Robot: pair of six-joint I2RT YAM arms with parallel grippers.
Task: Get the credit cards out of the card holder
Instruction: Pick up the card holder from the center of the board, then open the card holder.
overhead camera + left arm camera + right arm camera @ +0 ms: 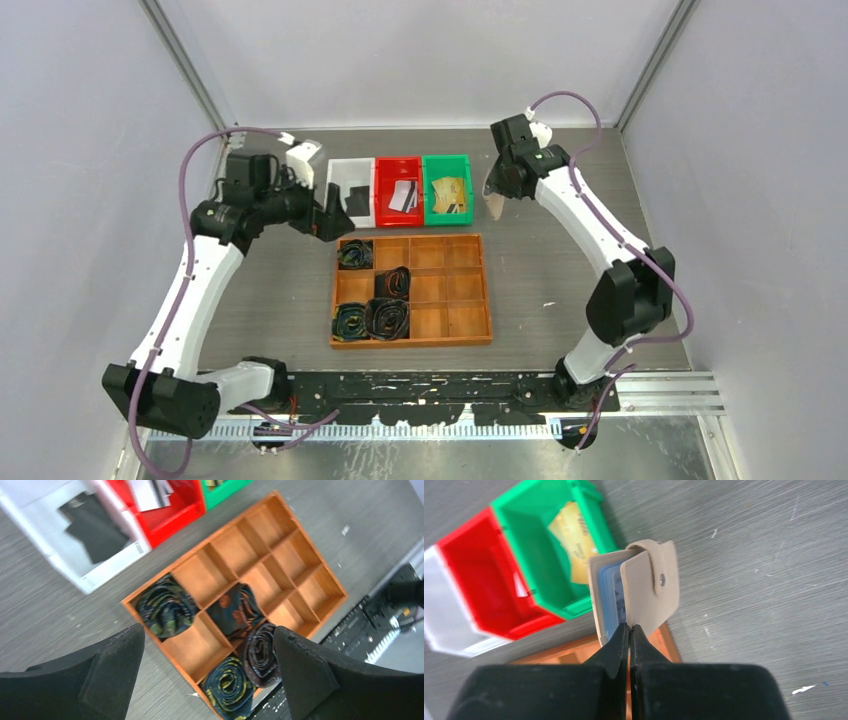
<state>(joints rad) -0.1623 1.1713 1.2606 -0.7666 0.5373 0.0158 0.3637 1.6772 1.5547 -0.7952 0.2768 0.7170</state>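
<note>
We see the right gripper clenched on the card holder, its 2 fingers pressed together over the holder's near edge. The tan holder sticks out past the fingertips, folded almost closed. Its strap tab is snapped across the front, and pale blue pockets show between the covers. We cannot tell whether any card sits in those pockets. From above, the holder hangs in that claw over the table, just beside the right wall of the green bin. Whether it touches the bin we cannot tell.

The left gripper is released, its 2 fingers spread wide with nothing between them. It hovers at the left front corner of the white bin, well apart from the holder.

The credit cards lie in the 3 bins at the far side. There is a black card in the white bin, white and grey ones in the red bin, and a gold card in the green bin. In front of the bins stands the wooden tray, with 4 coiled neckties in its left compartments.
</note>
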